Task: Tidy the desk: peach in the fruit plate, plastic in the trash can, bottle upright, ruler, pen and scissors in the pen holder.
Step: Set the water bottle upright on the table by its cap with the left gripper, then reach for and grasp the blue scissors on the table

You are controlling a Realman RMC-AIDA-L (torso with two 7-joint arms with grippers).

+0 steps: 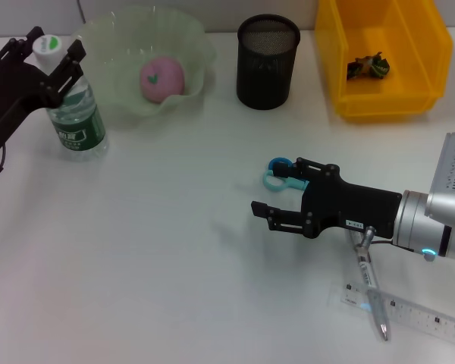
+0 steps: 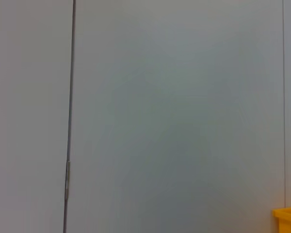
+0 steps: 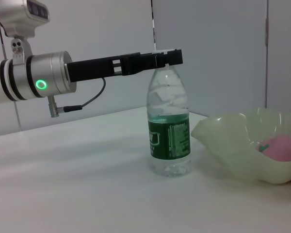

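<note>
The bottle [image 1: 76, 115] stands upright at the desk's [image 1: 152, 250] far left, beside the fruit plate [image 1: 115, 67]. My left gripper [image 1: 55, 42] is open, one finger on each side of its white cap; the right wrist view shows it [image 3: 167, 57] level with the top of the bottle [image 3: 169, 127]. The peach [image 1: 161, 78] lies in the fruit plate. My right gripper [image 1: 275, 186] hovers open just over the scissors [image 1: 276, 174], whose blue handles show and whose blades are hidden. The pen [image 1: 368, 279] and ruler [image 1: 413, 309] lie near the front right. The pen holder [image 1: 267, 62] stands at the back.
The yellow trash can [image 1: 387, 108] at the back right holds a crumpled dark piece of plastic [image 1: 368, 67]. The left wrist view shows only a wall and a corner of the trash can [image 2: 287, 219]. Bare tabletop spreads across the middle and front left.
</note>
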